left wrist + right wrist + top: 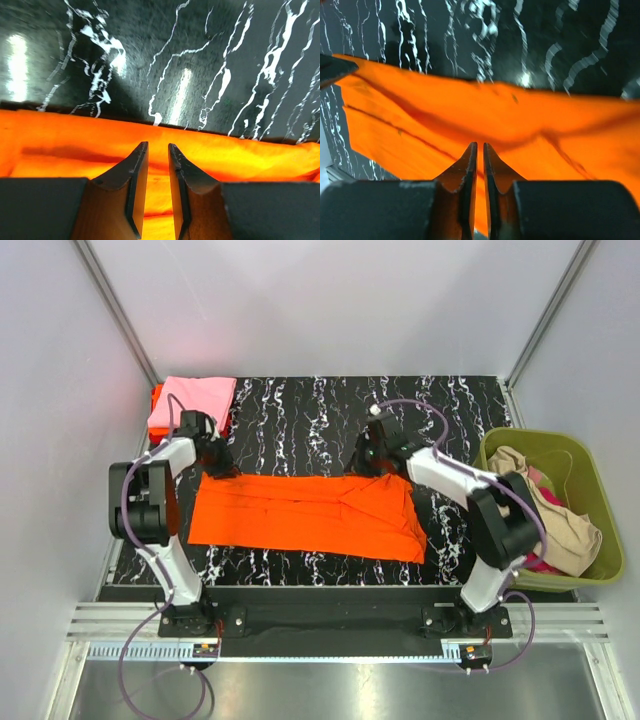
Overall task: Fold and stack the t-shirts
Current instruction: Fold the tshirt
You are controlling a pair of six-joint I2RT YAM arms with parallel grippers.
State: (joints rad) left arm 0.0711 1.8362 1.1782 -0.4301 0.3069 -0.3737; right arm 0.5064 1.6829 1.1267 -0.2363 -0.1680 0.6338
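Folding the orange t-shirt [300, 515], far edge: my left hand [158, 146] slightly apart, right hand [480, 145] nearly together, maybe pinching cloth. Next needs firm grips.

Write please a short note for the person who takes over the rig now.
Left tool: jaws slightly apart over the far left edge of the orange t-shirt.
Right tool: nearly shut at its far edge, further right; grip unclear.
It lies as a long strip on the table.
Done: pink t-shirt folded on a red-orange one, far left corner.
Left: finish and stack the orange one, then the shirts in the basket.
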